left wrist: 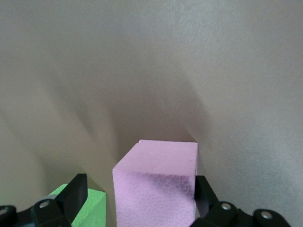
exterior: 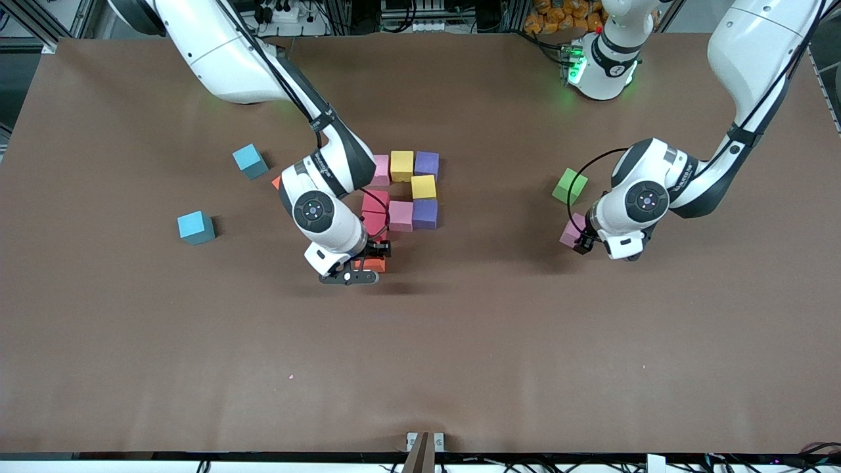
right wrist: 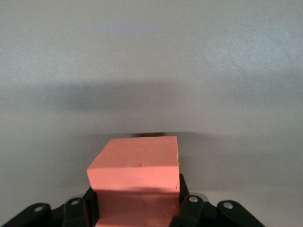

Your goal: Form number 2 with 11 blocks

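While the right pincer [right wrist: 137,208] is clamping the orange block [right wrist: 135,172] by two flat opposite faces at the figure's near end, the left pincer [left wrist: 137,198] is straddling a pink block [left wrist: 158,184], released. Matte foam-like cubes appear light, slightly yielding, non-slippery.

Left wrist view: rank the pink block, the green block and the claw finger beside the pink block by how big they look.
1. pink block
2. green block and claw finger: both cut off at the picture's edge, too alike to rank.
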`<action>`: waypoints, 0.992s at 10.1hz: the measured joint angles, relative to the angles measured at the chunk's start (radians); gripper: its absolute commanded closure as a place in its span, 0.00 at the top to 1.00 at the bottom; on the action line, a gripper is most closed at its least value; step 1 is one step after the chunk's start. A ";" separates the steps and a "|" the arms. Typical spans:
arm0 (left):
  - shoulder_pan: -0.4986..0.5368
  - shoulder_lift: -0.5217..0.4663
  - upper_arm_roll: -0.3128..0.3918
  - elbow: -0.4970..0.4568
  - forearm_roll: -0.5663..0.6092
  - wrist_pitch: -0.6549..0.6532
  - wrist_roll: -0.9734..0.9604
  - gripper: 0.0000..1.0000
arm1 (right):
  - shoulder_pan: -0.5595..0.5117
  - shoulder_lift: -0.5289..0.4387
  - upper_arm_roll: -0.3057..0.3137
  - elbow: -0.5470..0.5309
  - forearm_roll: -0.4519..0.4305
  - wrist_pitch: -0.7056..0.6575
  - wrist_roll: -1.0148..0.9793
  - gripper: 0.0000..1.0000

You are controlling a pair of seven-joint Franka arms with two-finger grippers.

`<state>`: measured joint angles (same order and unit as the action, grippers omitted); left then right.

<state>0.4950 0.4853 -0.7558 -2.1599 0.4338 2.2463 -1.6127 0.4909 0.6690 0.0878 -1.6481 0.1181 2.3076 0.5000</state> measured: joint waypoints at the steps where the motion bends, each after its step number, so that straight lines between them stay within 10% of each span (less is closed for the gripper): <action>1: 0.001 0.000 0.000 -0.023 0.000 0.035 0.000 1.00 | 0.000 0.000 -0.002 -0.006 0.000 -0.003 0.000 0.37; 10: 0.003 0.000 0.005 -0.052 0.000 0.126 -0.007 1.00 | 0.007 0.003 -0.003 -0.038 0.000 0.008 0.027 0.38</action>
<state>0.4981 0.4851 -0.7503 -2.2117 0.4340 2.3721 -1.6200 0.4977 0.6718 0.0843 -1.6860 0.1180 2.3153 0.5265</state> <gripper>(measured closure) 0.000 0.383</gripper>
